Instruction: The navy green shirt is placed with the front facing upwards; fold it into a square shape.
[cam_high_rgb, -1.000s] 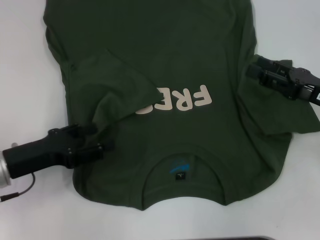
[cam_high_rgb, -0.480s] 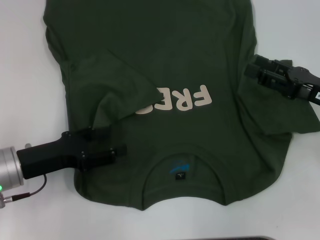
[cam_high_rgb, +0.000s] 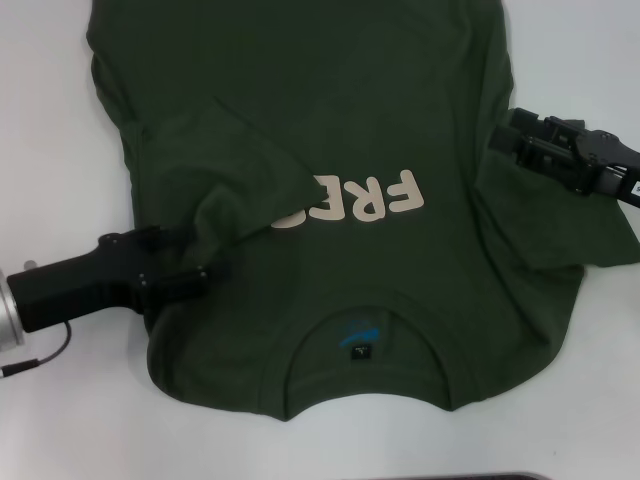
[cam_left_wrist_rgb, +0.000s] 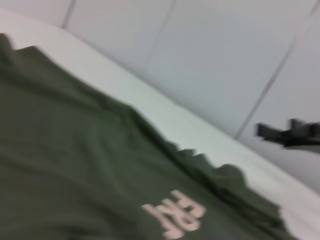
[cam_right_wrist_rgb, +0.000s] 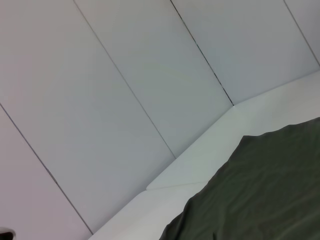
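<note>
Between the two grippers, the dark olive-green short-sleeved cotton shirt (cam_high_rgb: 330, 200) lies spread front-up on the white table (cam_high_rgb: 60, 420), its round collar (cam_high_rgb: 362, 345) with a small black-and-blue tag toward the robot and its pale cream block letters (cam_high_rgb: 365, 198) across the chest. One sleeve (cam_high_rgb: 230, 170) is folded inward over the chest just beyond the left gripper and hides the last part of the lettering, so only "FRE" reads clearly.

The black left gripper (cam_high_rgb: 195, 275) lies low at the shirt's left side, its tip on the cloth right below that folded sleeve; its fingers are apart. The black right gripper (cam_high_rgb: 505, 140) sits at the shirt's right edge, over the other sleeve (cam_high_rgb: 560, 225), which lies flat and spread outward; its fingers are likewise apart.

A thin cable (cam_high_rgb: 40, 358) is attached to the left arm. The far hem runs out of the head view. The wrist views show pale, seamed wall panels (cam_right_wrist_rgb: 125, 75) behind the table.
</note>
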